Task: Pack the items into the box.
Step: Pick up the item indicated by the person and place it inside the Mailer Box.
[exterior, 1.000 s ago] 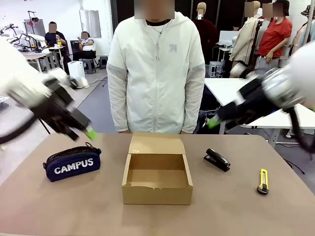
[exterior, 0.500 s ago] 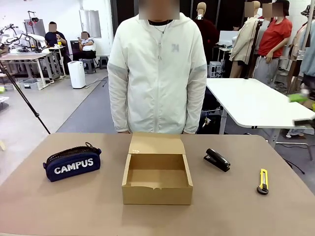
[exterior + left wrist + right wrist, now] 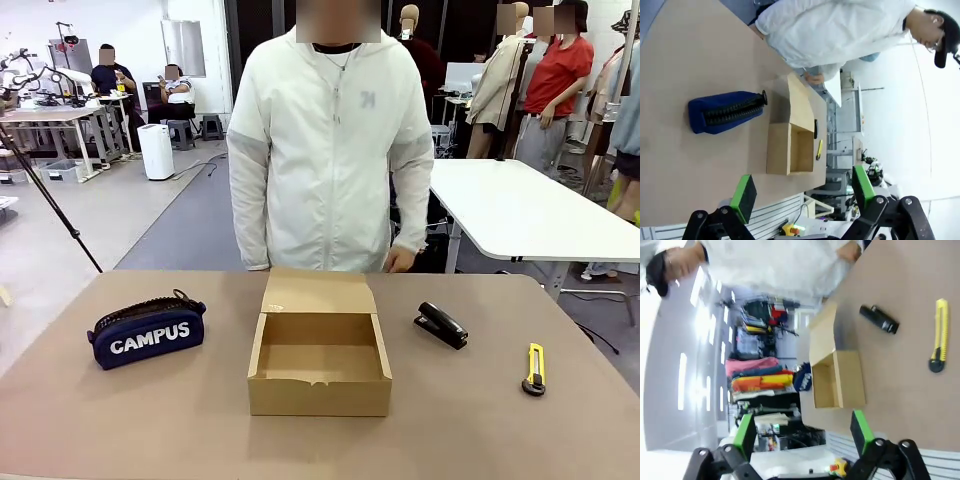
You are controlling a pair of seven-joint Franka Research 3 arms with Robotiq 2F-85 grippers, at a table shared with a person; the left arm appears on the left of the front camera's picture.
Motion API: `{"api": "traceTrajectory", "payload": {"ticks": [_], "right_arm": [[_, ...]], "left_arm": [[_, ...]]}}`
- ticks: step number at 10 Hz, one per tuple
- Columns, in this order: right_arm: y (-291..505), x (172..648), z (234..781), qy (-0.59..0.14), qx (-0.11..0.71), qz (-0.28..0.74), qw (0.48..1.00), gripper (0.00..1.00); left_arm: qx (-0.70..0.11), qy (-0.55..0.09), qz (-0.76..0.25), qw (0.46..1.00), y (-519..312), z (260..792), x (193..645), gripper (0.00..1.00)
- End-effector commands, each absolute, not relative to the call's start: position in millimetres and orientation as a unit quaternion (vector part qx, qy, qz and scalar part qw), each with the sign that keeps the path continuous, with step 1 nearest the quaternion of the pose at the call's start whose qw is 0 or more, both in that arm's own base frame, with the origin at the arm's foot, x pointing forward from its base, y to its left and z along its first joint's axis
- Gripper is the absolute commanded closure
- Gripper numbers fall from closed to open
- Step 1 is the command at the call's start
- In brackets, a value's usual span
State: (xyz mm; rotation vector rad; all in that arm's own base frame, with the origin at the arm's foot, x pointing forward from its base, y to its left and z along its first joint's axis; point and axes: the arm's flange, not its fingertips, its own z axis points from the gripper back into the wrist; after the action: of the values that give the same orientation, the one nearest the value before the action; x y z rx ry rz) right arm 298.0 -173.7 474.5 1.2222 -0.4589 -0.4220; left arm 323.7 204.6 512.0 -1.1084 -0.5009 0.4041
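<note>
An open brown cardboard box [image 3: 319,362] sits mid-table with its lid flap folded back toward the person; nothing shows inside it. A navy pouch [image 3: 146,332] printed "CAMPUS" lies to its left. To its right lie a small black stapler [image 3: 441,325] and a yellow-and-black utility knife [image 3: 535,368]. The left wrist view looks from high up over the pouch [image 3: 725,111], box [image 3: 788,141], stapler [image 3: 815,128] and knife [image 3: 819,149], with my left gripper [image 3: 802,195] open and holding nothing. My right gripper [image 3: 801,436] is open too, high above the box [image 3: 834,377], stapler [image 3: 880,319] and knife [image 3: 939,334].
A person in a white jacket [image 3: 325,150] stands at the table's far edge behind the box, one hand [image 3: 401,260] near the edge. A white table [image 3: 520,210] stands beyond on the right. Bare tabletop [image 3: 150,420] surrounds the items.
Both arms, blurred over the table's left and right a second ago, have pulled out of the front view. The person has shifted slightly right. The items have not moved.
</note>
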Motion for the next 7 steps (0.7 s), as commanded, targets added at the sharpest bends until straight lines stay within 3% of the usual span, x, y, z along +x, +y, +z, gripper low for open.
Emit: {"api": "traceTrajectory", "payload": {"ticks": [1,7], "right_arm": [[-167.9,295.4,489.1,-0.226,0.562,-0.176,0.776,0.00],[-167.9,295.4,489.1,-0.226,0.562,-0.176,0.776,0.00]], "left_arm": [[-0.509,-0.230,0.173,0.811,205.6,524.4,322.7,0.00],[-0.509,-0.230,0.173,0.811,205.6,524.4,322.7,0.00]]}}
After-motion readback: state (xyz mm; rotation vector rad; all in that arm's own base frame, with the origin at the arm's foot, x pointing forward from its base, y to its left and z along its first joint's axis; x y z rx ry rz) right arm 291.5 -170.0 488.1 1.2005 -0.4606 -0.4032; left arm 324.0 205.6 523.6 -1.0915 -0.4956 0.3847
